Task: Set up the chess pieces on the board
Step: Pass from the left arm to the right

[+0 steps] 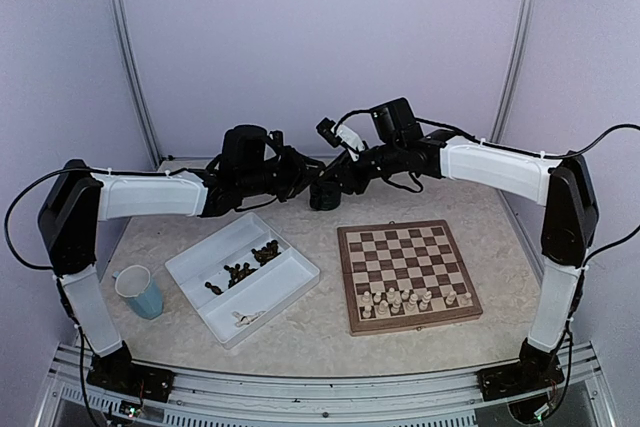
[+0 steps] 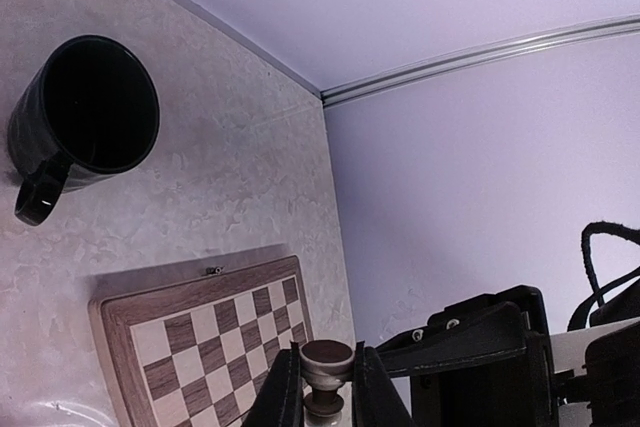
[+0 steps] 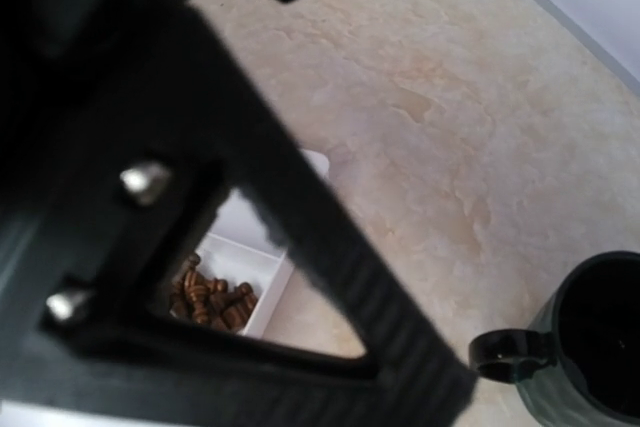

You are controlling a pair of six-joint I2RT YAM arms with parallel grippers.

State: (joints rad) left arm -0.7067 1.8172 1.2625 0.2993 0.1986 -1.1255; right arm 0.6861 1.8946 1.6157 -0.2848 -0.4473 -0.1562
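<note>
My left gripper (image 2: 328, 379) is shut on a cream chess piece (image 2: 327, 357), whose round base faces the camera. In the top view both grippers meet high over the back of the table, left gripper (image 1: 300, 180) against right gripper (image 1: 345, 177). A blurred black gripper body (image 3: 300, 247) fills the right wrist view and hides the right fingertips. The board (image 1: 408, 272) lies at the front right with several cream pieces (image 1: 410, 299) on its near rows. Dark pieces (image 1: 250, 262) lie in the white tray (image 1: 215, 292).
A black mug (image 1: 322, 195) stands on the table below the two grippers, and also shows as the mug (image 2: 85, 112). A light blue cup (image 1: 140, 292) stands left of the tray. Purple walls close in the back and sides.
</note>
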